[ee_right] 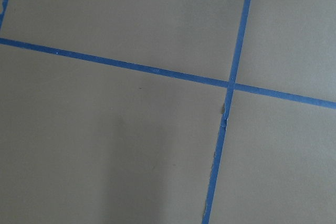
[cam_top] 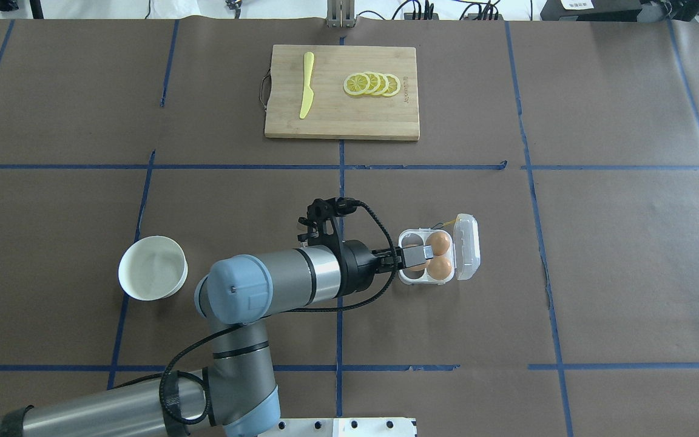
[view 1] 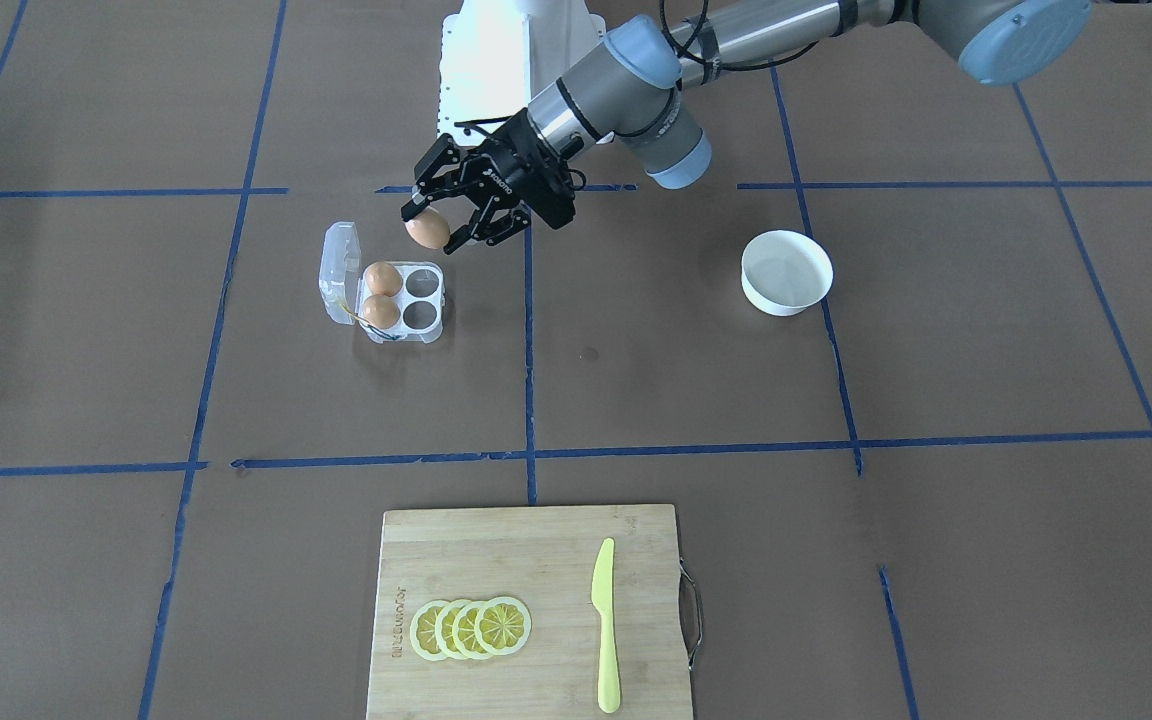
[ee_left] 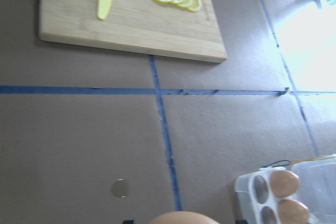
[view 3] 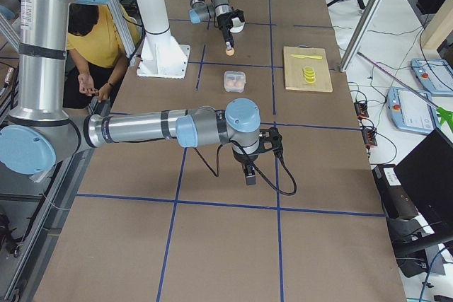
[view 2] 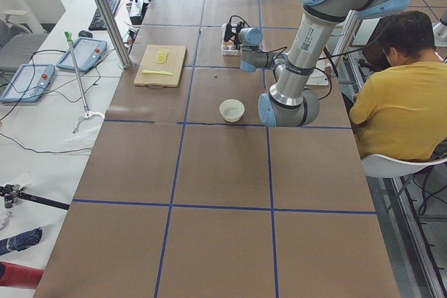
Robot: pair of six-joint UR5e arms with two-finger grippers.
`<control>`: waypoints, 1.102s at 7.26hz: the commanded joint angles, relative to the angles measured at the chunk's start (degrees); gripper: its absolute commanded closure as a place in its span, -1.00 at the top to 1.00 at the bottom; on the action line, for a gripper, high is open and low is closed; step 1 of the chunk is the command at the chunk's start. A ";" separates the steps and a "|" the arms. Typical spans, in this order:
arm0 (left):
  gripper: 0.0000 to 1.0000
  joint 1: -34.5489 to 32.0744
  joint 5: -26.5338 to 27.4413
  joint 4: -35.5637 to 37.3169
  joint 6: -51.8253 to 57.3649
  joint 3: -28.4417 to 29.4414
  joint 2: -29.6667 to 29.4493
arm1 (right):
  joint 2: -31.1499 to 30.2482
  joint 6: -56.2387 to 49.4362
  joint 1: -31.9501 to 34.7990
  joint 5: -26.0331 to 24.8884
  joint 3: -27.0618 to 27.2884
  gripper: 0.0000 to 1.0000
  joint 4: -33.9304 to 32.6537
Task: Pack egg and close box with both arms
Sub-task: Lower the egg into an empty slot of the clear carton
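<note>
Brown paper tabletop (cam_top: 628,255), blue tape grid. Nearest robot: left arm (cam_top: 276,282) reaching across centre line; white bowl (cam_top: 152,267) beside it, apart. Right arm (view 3: 141,130) low over table's right end, right gripper (view 3: 249,173) pointing down, open or closed unreadable. Next out: left gripper (view 1: 433,228) clamped on egg (view 1: 426,233), held in air near box (view 1: 422,299), not touching. Lid (view 1: 340,262) swung open; two more eggs (view 1: 382,278) in cups next to lid. Farthest: cutting board (cam_top: 337,121), lemon slices (cam_top: 372,84), yellow knife (cam_top: 306,91).
</note>
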 commanded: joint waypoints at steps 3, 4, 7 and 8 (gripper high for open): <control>-0.44 0.83 1.42 -0.03 -4.32 5.44 -2.85 | -0.03 0.00 0.00 -0.04 0.00 1.00 0.00; -0.43 1.00 1.42 -0.03 -4.42 6.49 -3.21 | 0.05 0.00 0.00 -0.04 0.00 1.00 0.00; -0.36 1.01 1.42 -0.03 -5.90 6.94 -3.39 | 0.14 0.00 0.00 -0.04 0.00 1.00 0.00; -0.30 0.92 1.42 -0.03 -7.74 6.94 -3.56 | 0.14 0.00 0.00 -0.04 0.00 1.00 0.00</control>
